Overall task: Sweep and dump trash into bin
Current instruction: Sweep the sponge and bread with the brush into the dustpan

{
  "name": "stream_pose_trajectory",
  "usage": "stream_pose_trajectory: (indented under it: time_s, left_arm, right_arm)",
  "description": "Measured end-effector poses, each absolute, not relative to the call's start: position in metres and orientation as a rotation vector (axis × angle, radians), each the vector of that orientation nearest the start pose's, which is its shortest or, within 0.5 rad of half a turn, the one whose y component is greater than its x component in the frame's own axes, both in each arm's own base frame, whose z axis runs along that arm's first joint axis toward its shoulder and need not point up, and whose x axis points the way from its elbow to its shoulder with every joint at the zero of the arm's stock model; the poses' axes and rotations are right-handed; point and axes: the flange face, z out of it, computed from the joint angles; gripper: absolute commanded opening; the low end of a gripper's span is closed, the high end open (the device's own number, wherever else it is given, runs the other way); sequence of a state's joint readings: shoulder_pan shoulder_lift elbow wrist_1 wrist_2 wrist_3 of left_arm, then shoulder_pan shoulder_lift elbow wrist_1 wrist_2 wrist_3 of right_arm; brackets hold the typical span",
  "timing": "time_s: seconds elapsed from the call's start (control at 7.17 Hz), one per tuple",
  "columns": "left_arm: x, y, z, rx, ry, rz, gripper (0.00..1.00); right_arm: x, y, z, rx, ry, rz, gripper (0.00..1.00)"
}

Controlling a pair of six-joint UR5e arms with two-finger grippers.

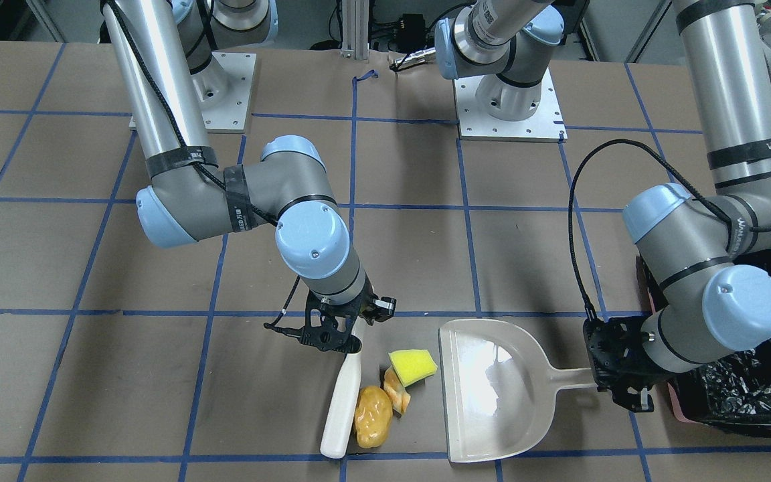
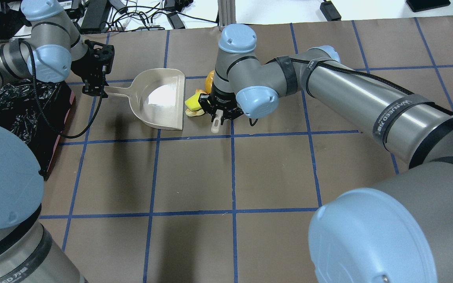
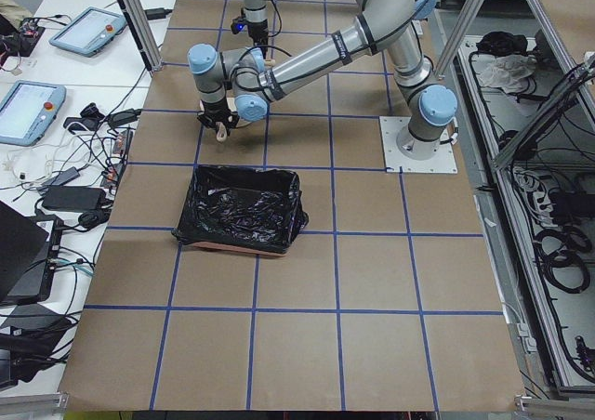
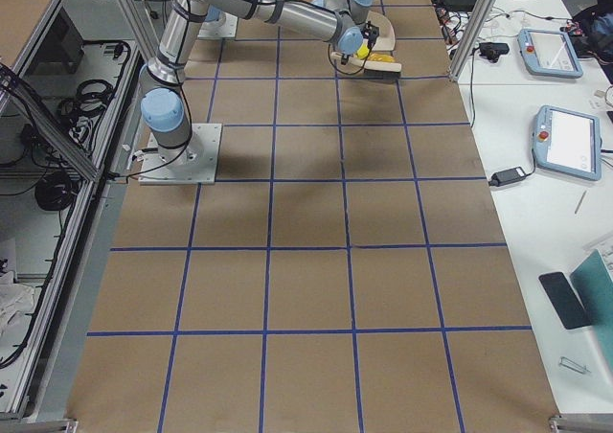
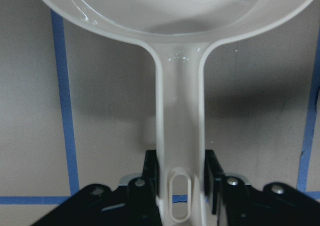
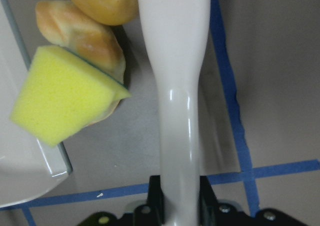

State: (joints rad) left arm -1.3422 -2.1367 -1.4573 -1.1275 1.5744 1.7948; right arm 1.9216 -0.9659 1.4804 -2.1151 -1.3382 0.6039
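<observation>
My right gripper (image 1: 342, 335) is shut on the cream brush (image 1: 344, 408), which lies along the table. Against the brush lie the trash: a potato (image 1: 372, 416), a tan bread piece (image 1: 397, 391) and a yellow sponge wedge (image 1: 413, 367). In the right wrist view the sponge (image 6: 62, 98) touches the dustpan's lip (image 6: 20, 151), with the bread (image 6: 80, 36) and the potato (image 6: 102, 1) behind it. My left gripper (image 1: 616, 381) is shut on the handle (image 5: 180, 151) of the cream dustpan (image 1: 499, 395), which rests flat and empty. The black-lined bin (image 1: 753, 375) stands just left of the left gripper.
The bin (image 2: 18, 110) sits at the table's left side, partly under my left arm. My right arm's wrist (image 2: 250, 94) hangs beside the trash. Blue tape lines cross the brown table (image 2: 234, 177).
</observation>
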Motion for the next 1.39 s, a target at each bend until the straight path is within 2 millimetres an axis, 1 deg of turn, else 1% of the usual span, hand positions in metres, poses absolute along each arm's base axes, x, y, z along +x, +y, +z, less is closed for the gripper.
stream_pose_trajectory:
  time_s: [0.42, 0.7, 1.12, 1.39]
  left_arm:
    - [0.024, -0.692, 0.248, 2.221, 2.232, 0.013, 0.05]
    - [0.024, -0.692, 0.248, 2.222, 2.232, 0.013, 0.05]
    - [0.024, -0.692, 0.248, 2.222, 2.233, 0.011, 0.05]
    - [0.024, -0.692, 0.248, 2.223, 2.234, 0.006, 0.05]
  right_arm:
    - [0.413, -0.577, 0.230, 0.370, 2.857, 0.140, 0.00]
    - [0.437, -0.572, 0.226, 0.363, 2.831, 0.156, 0.00]
    - [0.482, -0.574, 0.231, 0.393, 2.773, 0.168, 0.00]
    - [0.502, -0.573, 0.231, 0.400, 2.729, 0.170, 0.00]
